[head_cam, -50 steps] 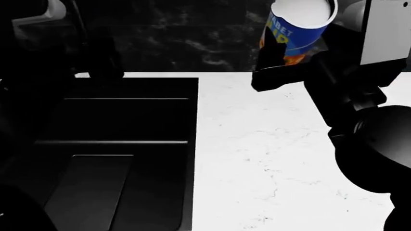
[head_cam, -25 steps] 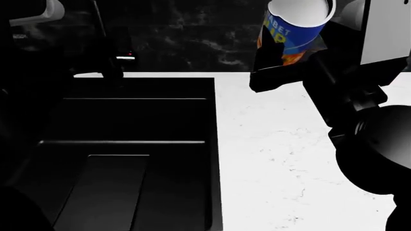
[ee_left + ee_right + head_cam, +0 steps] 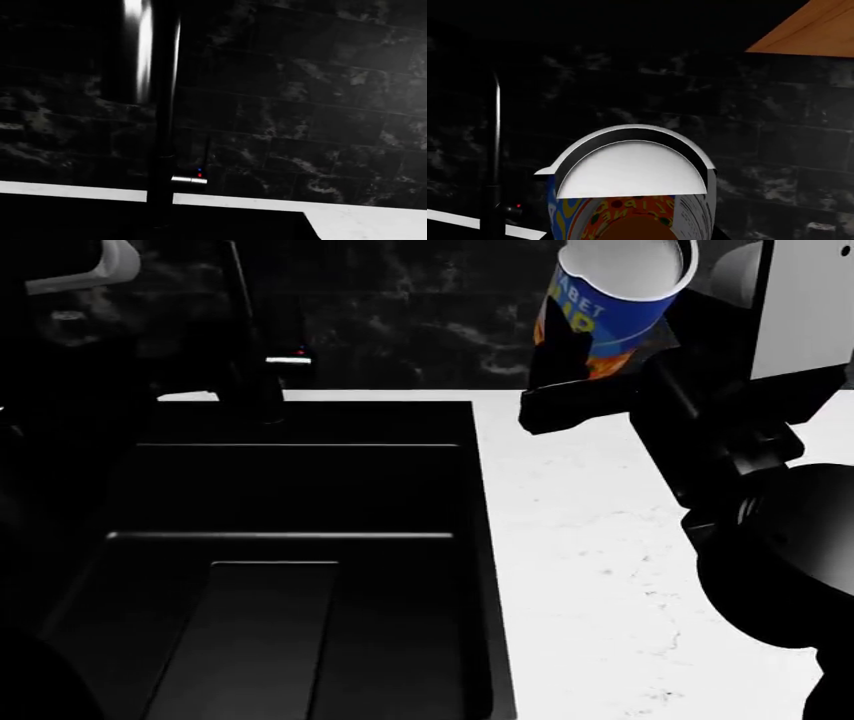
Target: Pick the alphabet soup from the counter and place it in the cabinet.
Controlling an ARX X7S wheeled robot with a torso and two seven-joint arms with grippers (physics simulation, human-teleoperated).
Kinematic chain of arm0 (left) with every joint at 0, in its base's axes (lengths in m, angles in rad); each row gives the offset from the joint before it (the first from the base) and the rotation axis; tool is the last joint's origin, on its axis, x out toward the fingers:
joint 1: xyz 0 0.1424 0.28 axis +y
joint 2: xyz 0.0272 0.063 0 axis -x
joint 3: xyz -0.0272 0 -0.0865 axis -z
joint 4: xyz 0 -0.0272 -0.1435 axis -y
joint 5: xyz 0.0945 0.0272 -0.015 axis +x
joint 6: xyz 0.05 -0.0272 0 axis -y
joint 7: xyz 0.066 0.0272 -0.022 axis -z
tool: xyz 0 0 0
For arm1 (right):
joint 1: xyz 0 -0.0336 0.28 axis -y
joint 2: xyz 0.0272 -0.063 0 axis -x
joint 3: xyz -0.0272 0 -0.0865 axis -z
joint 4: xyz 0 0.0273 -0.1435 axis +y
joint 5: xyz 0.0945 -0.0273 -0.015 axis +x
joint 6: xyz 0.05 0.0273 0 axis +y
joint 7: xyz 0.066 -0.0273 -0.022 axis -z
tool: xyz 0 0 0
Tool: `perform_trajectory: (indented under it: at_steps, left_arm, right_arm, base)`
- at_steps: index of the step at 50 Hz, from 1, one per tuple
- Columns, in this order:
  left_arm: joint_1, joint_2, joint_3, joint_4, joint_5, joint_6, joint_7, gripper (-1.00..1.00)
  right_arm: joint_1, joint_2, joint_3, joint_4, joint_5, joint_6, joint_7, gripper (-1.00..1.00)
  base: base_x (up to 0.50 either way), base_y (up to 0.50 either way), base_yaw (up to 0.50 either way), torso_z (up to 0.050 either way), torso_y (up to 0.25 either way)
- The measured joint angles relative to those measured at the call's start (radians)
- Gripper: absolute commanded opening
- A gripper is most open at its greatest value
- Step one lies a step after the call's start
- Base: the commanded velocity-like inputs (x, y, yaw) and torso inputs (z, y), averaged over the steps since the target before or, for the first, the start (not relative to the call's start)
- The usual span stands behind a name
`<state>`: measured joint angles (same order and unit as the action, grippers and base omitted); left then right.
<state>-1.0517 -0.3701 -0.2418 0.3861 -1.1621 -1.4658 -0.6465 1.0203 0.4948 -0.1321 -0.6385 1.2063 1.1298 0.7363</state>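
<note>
Nearest to me is my own right arm, a stack of black joints filling the right side of the head view, and at its end my right tool is pinching the alphabet soup, a small cylindrical tin can with a blue label, yellow lettering and a pale silvery lid. I hold it tilted and well above the white marble-look table, clear of the surface, because the cabinet sits higher than the table and the can must travel up, not along. Below and to the left lies the black rectangular sink basin, sunk into the table; I judge it wise to keep the can away from that drop. Beyond the basin stands a dark slim faucet with a small chrome handle, rising before the black marbled tile wall. My left tool is in view at the top left corner of the head view, raised, but I cannot tell how its fingers stand or whether it holds anything. Farthest, in the right wrist view, an orange-brown wooden panel edge shows above the can, probably the cabinet I am aiming for.
</note>
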Motion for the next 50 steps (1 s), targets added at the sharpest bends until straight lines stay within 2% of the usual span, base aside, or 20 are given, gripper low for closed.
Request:
perform_trajectory:
  at_steps: [50]
  left_arm:
    - [0.009,-0.029,0.045,-0.015,-0.076,0.055,-0.055,1.00]
  right_arm:
    - [-0.009,0.011,-0.010,0.005,0.013,-0.027,0.009,-1.00]
  base:
    - [0.00,0.15,0.00,0.000,0.001]
